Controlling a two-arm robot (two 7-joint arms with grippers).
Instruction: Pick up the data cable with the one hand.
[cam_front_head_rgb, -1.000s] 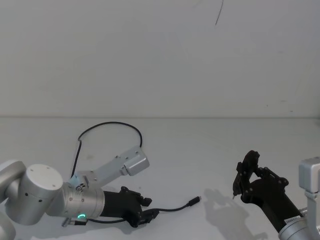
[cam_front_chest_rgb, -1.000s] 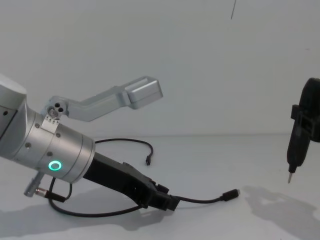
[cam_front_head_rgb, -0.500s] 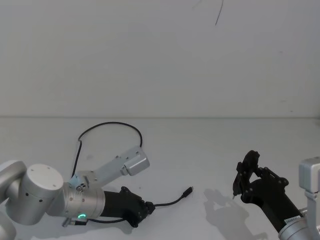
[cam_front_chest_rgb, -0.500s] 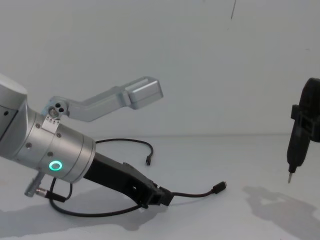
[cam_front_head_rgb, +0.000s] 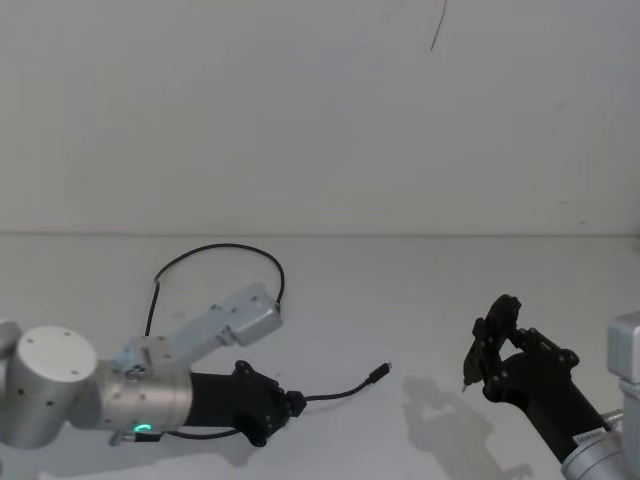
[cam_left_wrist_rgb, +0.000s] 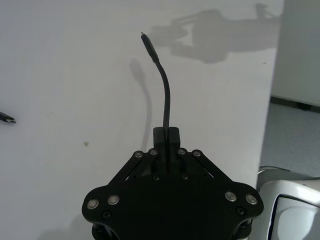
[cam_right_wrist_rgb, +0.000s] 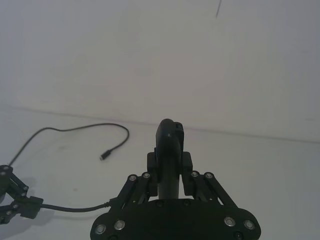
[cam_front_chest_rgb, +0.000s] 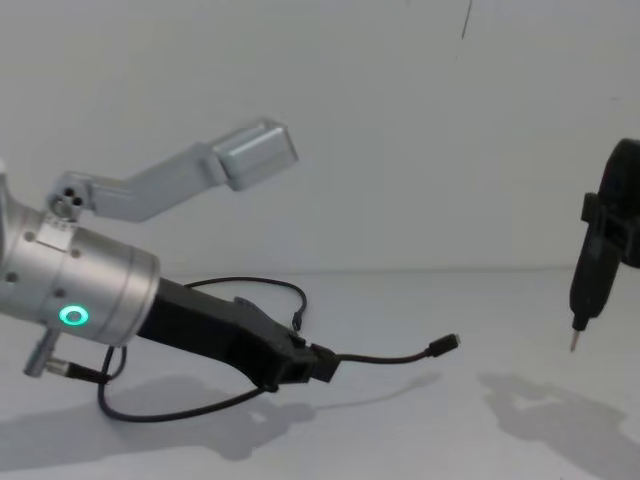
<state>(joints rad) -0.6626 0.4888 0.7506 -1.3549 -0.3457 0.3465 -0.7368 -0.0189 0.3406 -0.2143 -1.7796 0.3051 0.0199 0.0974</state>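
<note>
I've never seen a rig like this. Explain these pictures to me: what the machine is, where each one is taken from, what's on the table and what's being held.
This is a robot with two arms, each ending in a gripper. One picture looks down from its head, one looks across the table from its chest, and one comes from a camera on each wrist. On the white table lies a data cable, a thin black cord looping behind the left arm. The left gripper, low on the left, is shut on the cable near one plug, which sticks out past it. The right gripper, off to the right, is shut on a black pen-shaped tool that points down.
</note>
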